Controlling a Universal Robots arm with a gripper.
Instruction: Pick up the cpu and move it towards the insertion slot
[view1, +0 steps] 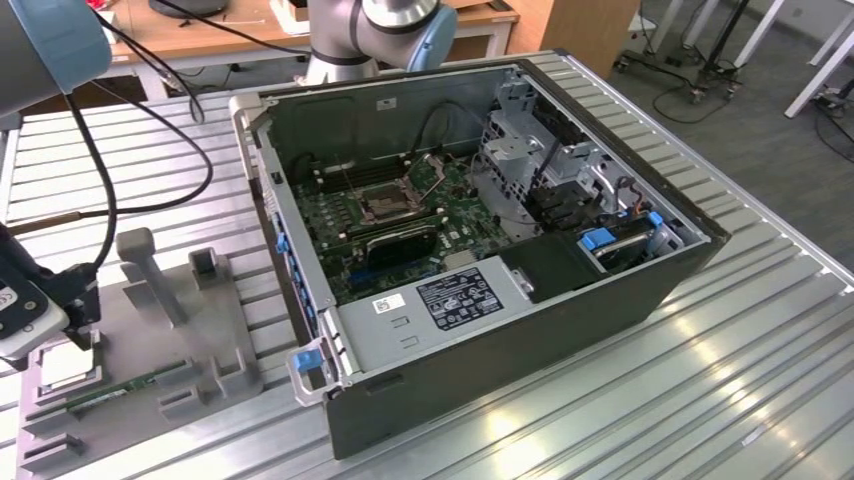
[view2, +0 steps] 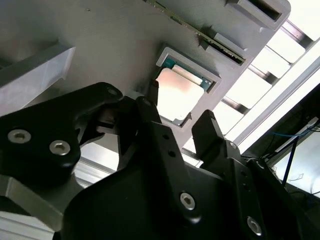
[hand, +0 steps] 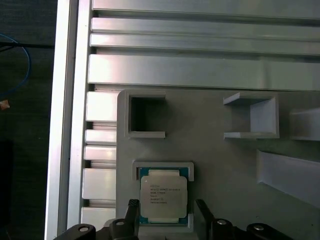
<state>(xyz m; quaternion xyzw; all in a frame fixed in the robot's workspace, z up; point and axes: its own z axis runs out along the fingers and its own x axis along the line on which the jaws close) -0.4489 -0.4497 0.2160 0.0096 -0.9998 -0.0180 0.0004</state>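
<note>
- gripper (hand: 165, 214) hangs low, pointed pretty much straight down
- its two black fingers (hand: 202, 212) are spread apart
- arm (view1: 40, 50) comes down at the exterior view's left

Tabletop (view1: 747, 380): ribbed silver metal slats.
On it: open computer case (view1: 534, 340); grey holder plate (view1: 200, 335) just beside, exterior view's left.
</note>
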